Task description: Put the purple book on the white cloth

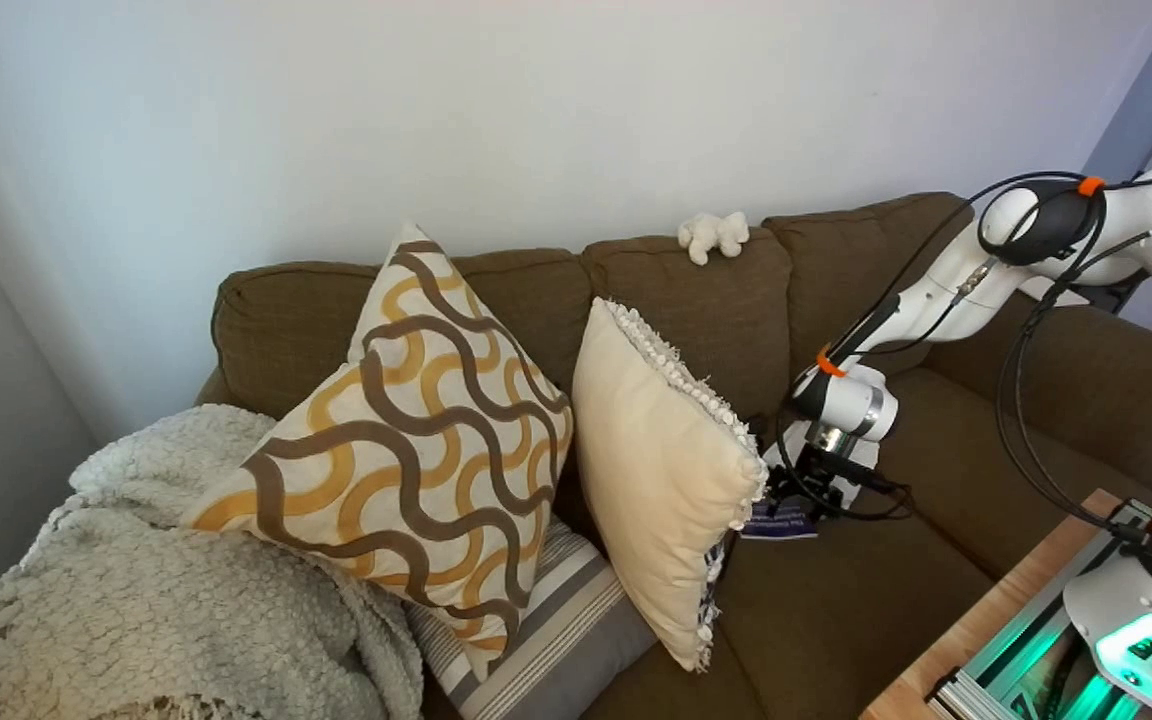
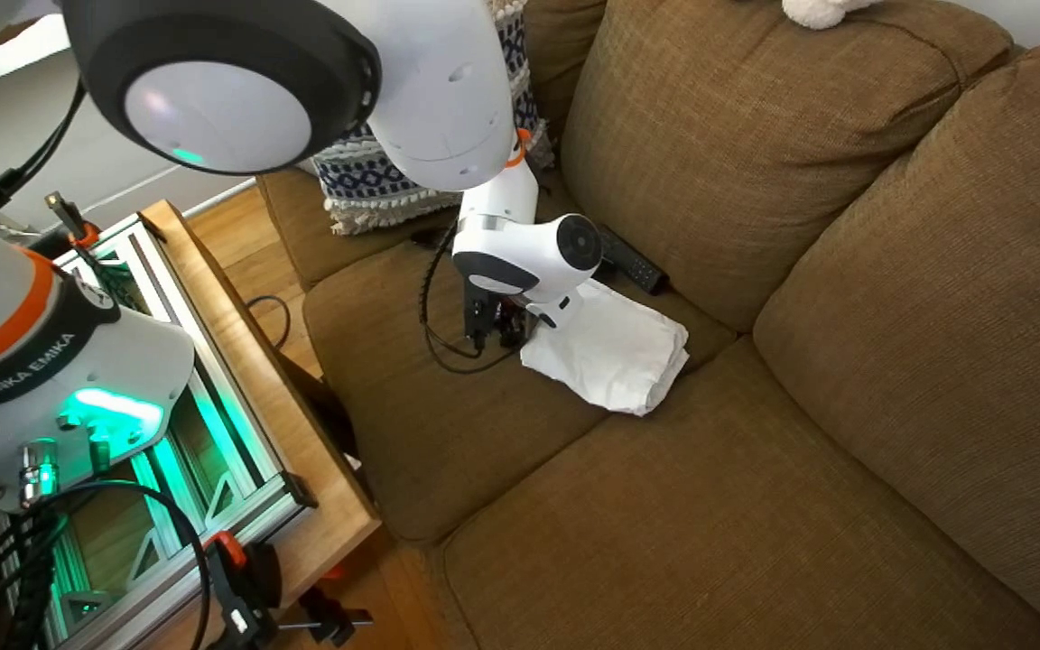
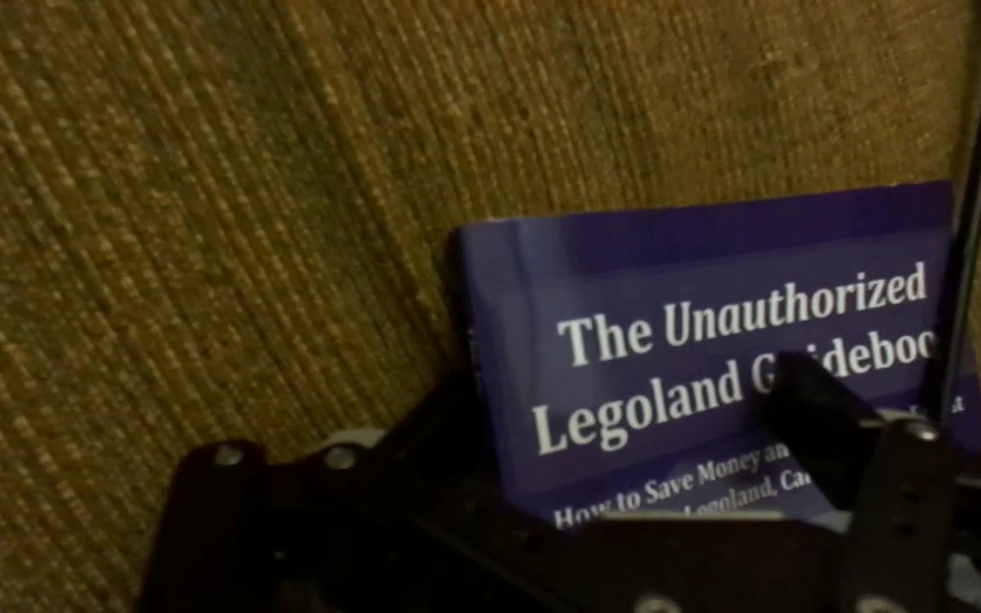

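Note:
The purple book point(image 3: 712, 247) fills the lower right of the wrist view, its title facing the camera. In an exterior view its edge point(image 1: 781, 522) shows below the gripper point(image 1: 798, 492), on the brown seat. My gripper point(image 3: 627, 375) has its fingers apart. The left finger passes behind the book's left edge; the right finger lies in front of the cover. Whether they touch it I cannot tell. The folded white cloth point(image 2: 615, 348) lies on the seat beside the gripper point(image 2: 499, 327) in an exterior view, partly under the wrist there. The book is hidden in that view.
A cream pillow point(image 1: 656, 470) with fringe stands close to the gripper. A patterned pillow point(image 1: 416, 430) and knitted blanket point(image 1: 166, 590) are farther along the couch. A black remote point(image 2: 633, 260) lies behind the cloth. A dark thin cable point(image 3: 980, 213) crosses the book's right edge.

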{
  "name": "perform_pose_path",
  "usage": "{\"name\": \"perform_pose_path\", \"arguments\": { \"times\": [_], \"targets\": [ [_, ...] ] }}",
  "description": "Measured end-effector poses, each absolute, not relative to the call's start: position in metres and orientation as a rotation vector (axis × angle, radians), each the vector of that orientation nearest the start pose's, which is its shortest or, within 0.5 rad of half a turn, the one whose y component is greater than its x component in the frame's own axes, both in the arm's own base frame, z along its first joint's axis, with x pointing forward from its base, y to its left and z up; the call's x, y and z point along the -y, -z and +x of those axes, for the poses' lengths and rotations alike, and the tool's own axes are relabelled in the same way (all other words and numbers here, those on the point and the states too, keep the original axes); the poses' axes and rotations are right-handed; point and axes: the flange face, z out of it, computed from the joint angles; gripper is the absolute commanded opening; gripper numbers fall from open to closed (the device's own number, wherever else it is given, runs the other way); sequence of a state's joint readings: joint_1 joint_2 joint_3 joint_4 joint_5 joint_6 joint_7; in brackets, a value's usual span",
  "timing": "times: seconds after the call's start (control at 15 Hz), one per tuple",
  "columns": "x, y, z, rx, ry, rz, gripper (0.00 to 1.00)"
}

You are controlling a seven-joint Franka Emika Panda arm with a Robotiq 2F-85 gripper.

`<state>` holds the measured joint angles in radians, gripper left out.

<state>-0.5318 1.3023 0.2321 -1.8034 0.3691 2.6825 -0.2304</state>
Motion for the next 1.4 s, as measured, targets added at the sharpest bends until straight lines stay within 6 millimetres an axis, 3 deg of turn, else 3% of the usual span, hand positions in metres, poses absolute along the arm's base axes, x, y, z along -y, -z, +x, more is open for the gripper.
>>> {"name": "perform_pose_path", "arguments": {
  "times": [0.4, 0.53, 0.93, 1.13, 1.4],
  "targets": [
    [0.110, 0.150, 0.468, -0.650, -0.340, -2.544, 0.12],
    [0.109, 0.139, 0.470, -0.612, -0.280, -2.535, 0.01],
    [0.099, 0.073, 0.464, -0.398, -0.141, -2.447, 0.03],
    [0.097, 0.032, 0.445, -0.250, -0.097, -2.438, 0.03],
    [0.120, -0.020, 0.413, -0.240, -0.023, -2.426, 0.03]
  ]
}}
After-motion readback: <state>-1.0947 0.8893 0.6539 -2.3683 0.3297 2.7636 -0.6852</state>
